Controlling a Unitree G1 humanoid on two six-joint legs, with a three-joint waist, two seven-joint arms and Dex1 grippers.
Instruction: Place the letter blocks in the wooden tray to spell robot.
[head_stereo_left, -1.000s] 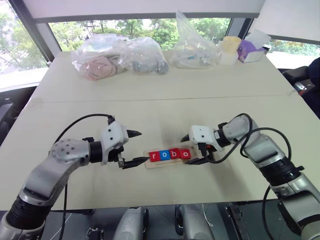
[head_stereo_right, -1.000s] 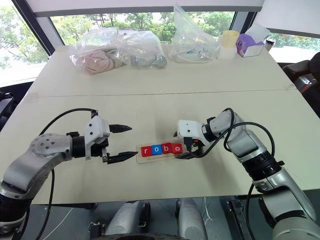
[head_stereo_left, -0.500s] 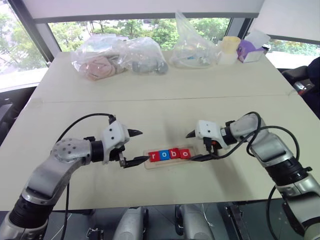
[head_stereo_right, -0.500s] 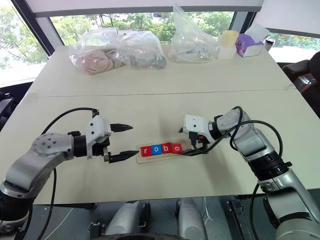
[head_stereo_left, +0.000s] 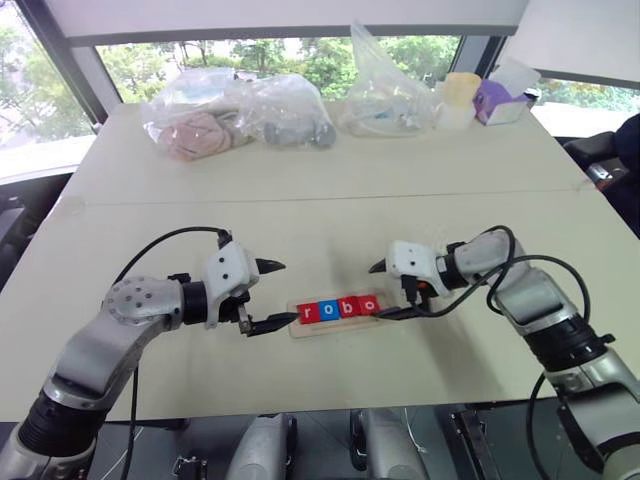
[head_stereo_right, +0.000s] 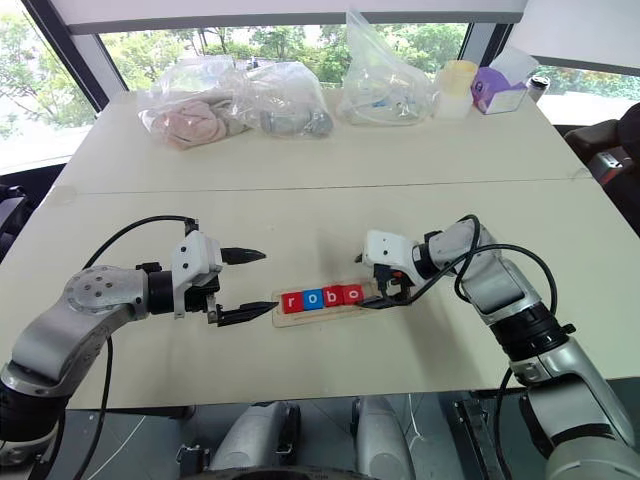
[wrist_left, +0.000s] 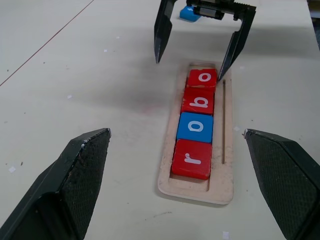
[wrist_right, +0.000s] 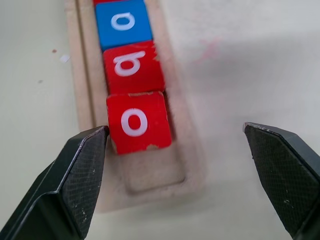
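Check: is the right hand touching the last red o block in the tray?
Cannot tell. In the right wrist view one finger overlaps the red o block's corner; no gap or contact shows plainly. Hand open.

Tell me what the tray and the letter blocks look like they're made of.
The wooden tray looks like pale unfinished wood or plywood: matte, with a routed slot and rounded corners. The letter blocks look like painted wood, though plastic is possible: glossy red and blue faces, white printed letters, slightly chipped edges.

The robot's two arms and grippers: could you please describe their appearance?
Both arms are silver-grey metal with black joints and looping black cables. Each wrist carries a white housing. The left gripper and right gripper each have two black, pointed fingers with cross-hatched pads.
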